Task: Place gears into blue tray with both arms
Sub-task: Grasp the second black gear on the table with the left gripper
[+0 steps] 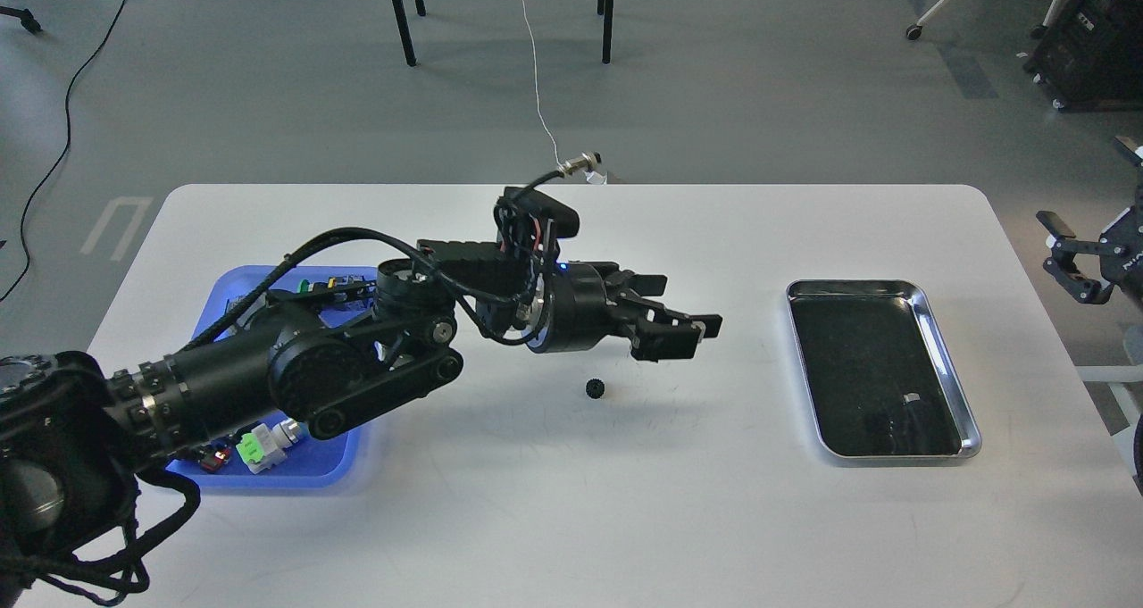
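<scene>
My left gripper (692, 327) hangs over the white table (571, 501), and its jaws are apart. One gear (593, 387) lies on the table, with grey floor (732, 99) behind.

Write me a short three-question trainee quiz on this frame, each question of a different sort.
1. True or false: the gear already lies inside the blue tray.
2. Multiple choice: where is the silver tray relative to the gear? A) to its right B) to its left C) under it
3. Fill in: the left claw hangs over the white ____, up and to the right of the gear, holding nothing that can be seen.

Key
1. False; the gear lies on the table, between the two trays.
2. A
3. table
</scene>
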Motion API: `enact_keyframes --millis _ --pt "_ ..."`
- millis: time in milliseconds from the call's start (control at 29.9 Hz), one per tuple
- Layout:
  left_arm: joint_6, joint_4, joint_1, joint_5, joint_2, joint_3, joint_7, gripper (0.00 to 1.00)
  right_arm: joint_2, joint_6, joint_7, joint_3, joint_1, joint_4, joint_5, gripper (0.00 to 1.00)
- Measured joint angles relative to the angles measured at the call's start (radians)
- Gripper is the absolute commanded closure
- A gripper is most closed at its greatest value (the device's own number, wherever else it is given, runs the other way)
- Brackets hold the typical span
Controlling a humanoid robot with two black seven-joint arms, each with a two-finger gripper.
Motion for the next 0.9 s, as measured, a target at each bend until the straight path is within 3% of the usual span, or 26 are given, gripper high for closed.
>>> enact_keyframes --millis 301,802,903 --pt "0.065 0.144 0.028 0.222 -0.048 0.158 0.002 0.35 -0.048 0.000 0.029 0.010 -0.163 -0.006 0.016 0.03" --pt "0.070 0.161 0.068 0.281 0.034 0.163 0.000 0.41 -0.055 0.000 0.029 0.052 -0.167 0.017 0.038 0.03" --pt "0.070 0.156 0.069 0.281 0.051 0.163 0.000 0.48 -0.055 0.000 0.029 0.056 -0.167 0.017 0.038 0.03"
